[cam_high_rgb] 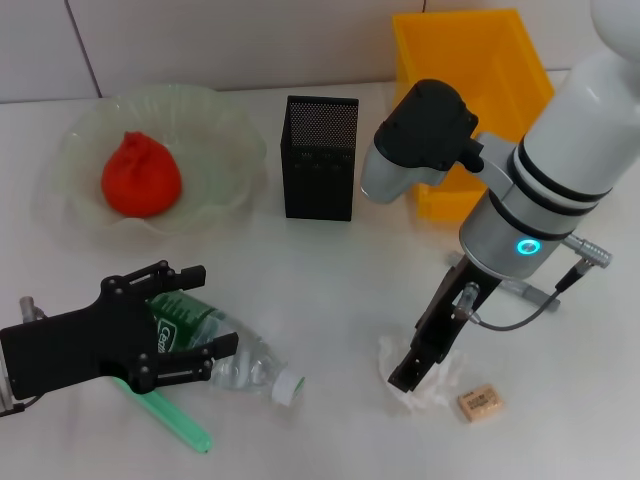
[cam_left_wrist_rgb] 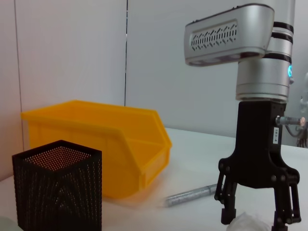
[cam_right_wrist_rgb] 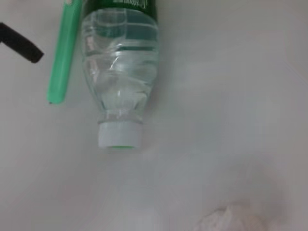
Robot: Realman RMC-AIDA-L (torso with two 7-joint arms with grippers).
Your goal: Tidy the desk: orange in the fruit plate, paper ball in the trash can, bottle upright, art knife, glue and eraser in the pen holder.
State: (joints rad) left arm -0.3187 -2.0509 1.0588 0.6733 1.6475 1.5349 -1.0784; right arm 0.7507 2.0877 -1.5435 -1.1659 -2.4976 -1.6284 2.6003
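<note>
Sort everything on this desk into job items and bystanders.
Job: red-orange fruit in pale-green scalloped plate; crumpled white paper wad; yellow-orange plastic bin; lying clear plastic bottle; tan eraser block; black mesh holder; green knife-like stick; silver tube.
Bystanders: none visible.

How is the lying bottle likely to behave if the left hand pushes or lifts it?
The bottle lies on its side and is round, so it would probably roll. Its clear plastic looks smooth, maybe slippery. The open left hand hovers above it, with the green stick alongside.

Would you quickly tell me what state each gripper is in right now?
Left gripper: open, above the lying bottle.
Right gripper: open, straddling the paper ball.
</note>
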